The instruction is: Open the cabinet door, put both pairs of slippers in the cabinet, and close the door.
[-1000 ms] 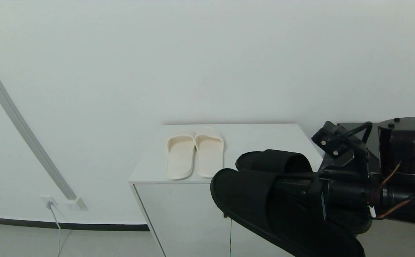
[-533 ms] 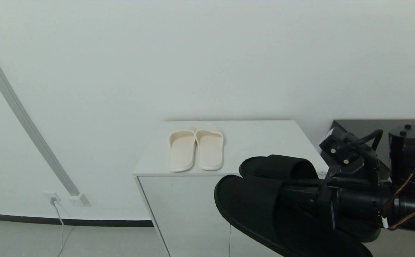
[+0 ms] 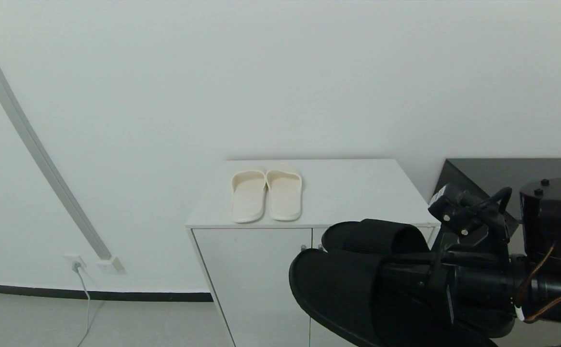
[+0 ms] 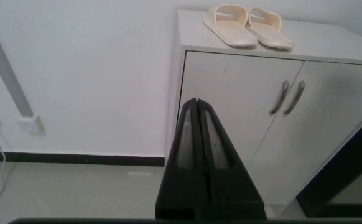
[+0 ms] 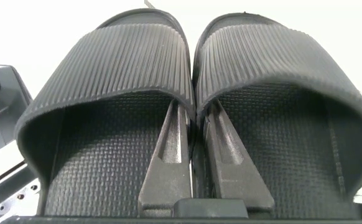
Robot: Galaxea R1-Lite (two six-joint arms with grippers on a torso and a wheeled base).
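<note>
A white cabinet (image 3: 254, 274) stands against the wall with both doors closed; its two handles (image 4: 287, 98) meet at the middle. A cream pair of slippers (image 3: 266, 194) (image 4: 248, 26) lies side by side on the left part of its top. My right gripper (image 5: 193, 124) is shut on the black pair of slippers (image 3: 348, 279) (image 5: 193, 87), its fingers under the straps pinching the inner edges together. This pair hangs in the air in front of the cabinet's right door. My left gripper (image 4: 197, 109) is shut and holds nothing, low in front of the left door.
A wall socket (image 3: 75, 264) with a plugged cable and a grey slanted duct (image 3: 34, 144) are on the wall at the left. A dark surface (image 3: 492, 171) stands right of the cabinet. Bare floor (image 3: 92, 323) lies left of the cabinet.
The head view has pulled back: the cabinet looks smaller and more of its doors and handles show. The right gripper keeps its hold, and the black slippers now sit below the cabinet's top edge.
</note>
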